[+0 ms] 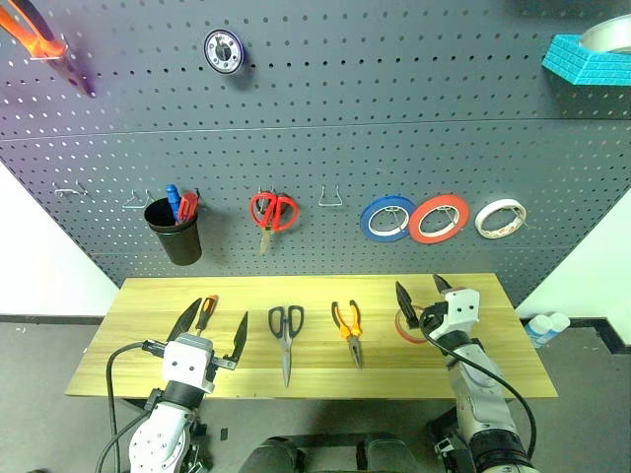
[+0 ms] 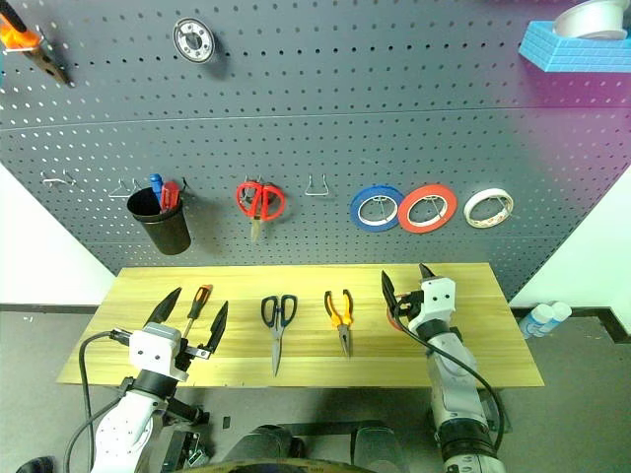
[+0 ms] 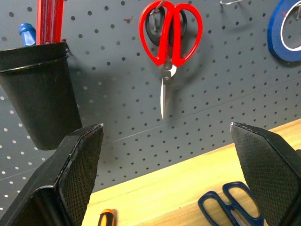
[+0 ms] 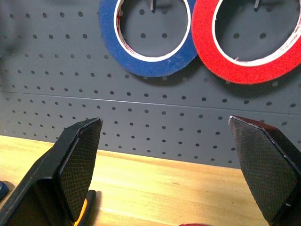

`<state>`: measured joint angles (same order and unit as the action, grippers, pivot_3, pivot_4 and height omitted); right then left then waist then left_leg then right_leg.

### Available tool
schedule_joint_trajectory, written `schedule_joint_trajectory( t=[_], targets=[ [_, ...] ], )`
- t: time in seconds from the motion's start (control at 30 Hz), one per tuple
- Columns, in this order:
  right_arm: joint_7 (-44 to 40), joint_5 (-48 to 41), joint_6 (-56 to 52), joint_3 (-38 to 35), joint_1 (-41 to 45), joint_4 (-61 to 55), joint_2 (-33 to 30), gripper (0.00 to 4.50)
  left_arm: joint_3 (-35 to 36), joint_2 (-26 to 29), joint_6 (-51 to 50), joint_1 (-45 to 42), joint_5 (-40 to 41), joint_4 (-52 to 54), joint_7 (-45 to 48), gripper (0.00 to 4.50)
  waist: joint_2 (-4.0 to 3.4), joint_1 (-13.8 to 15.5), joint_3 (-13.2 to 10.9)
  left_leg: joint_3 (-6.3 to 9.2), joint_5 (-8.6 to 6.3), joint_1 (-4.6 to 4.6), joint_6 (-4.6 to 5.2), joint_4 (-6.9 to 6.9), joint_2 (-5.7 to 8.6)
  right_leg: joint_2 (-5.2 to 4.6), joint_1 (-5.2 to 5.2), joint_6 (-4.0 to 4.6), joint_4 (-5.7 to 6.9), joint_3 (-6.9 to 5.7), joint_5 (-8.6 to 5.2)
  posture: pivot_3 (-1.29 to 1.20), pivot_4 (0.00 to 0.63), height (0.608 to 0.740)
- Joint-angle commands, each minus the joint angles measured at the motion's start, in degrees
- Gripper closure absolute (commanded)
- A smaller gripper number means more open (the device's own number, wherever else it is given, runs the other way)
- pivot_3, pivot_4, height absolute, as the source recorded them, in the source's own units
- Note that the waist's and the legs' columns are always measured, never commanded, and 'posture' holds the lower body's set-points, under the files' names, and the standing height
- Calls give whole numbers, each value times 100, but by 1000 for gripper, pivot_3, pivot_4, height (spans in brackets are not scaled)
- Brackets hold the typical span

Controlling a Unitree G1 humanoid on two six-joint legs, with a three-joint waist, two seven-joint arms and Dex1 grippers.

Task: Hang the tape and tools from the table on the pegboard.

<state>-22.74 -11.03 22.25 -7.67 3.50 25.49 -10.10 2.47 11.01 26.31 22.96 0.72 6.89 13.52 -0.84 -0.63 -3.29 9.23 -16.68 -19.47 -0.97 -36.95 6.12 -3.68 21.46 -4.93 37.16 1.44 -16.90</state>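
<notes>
Both claws, left gripper [image 1: 211, 331] and right gripper [image 1: 424, 295], wide apart (nothing held).

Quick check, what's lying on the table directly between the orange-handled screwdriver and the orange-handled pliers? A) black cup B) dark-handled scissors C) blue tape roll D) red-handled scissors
B: the dark-handled scissors lie on the table between the screwdriver and the pliers, while the red-handled scissors, blue tape roll and black cup all hang on the pegboard.
</notes>
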Motion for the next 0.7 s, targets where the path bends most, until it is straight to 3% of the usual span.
schedule_joint_trajectory(
  t=[0.03, 0.7],
  targets=[
    [-21, -97, 188, -109, 165, 41, -8, 0, 56, 33, 38, -22, 54, 100, -16, 17, 0, -1, 0, 0, 0, 0, 0, 0, 0, 0, 0, 0, 0, 0, 0, -65, 0, 740],
    [-113, -59, 499, -126, 218, 382, -29, 0, -50, 13, 24, -18, -6, 122, 7, 17, 0, -3, 0, -1, 0, 0, 0, 0, 0, 0, 0, 1, 0, 1, 0, -72, 0, 740]
  ],
)
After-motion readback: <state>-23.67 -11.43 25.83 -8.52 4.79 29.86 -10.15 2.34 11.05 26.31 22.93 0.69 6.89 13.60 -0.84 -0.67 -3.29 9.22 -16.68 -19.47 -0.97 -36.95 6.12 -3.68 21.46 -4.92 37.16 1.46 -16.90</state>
